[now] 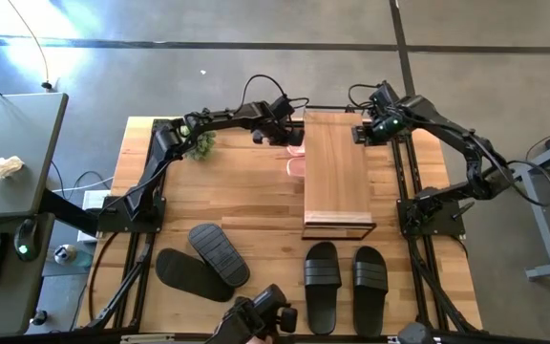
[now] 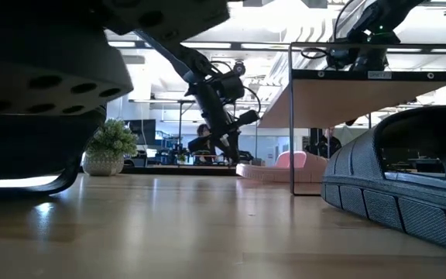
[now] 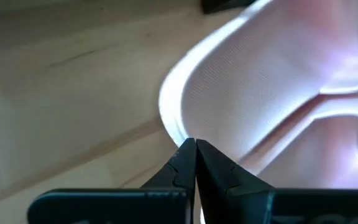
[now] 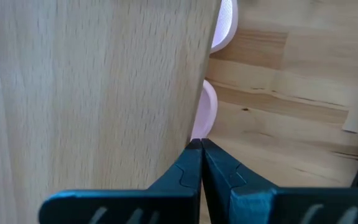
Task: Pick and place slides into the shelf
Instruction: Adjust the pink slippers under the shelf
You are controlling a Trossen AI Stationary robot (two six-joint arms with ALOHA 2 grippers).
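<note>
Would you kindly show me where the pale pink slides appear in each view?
High view: pink slides peeking out at the shelf's left edge.
Low view: right of centre, under the shelf top.
Left wrist view: fills the right side.
Right wrist view: beside the plank.
Shared landmark: the shelf.

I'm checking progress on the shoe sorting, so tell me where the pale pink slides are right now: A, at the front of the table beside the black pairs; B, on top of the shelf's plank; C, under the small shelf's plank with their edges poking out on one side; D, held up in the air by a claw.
C: the pink slides peek out from beneath the shelf along its left edge.
</note>
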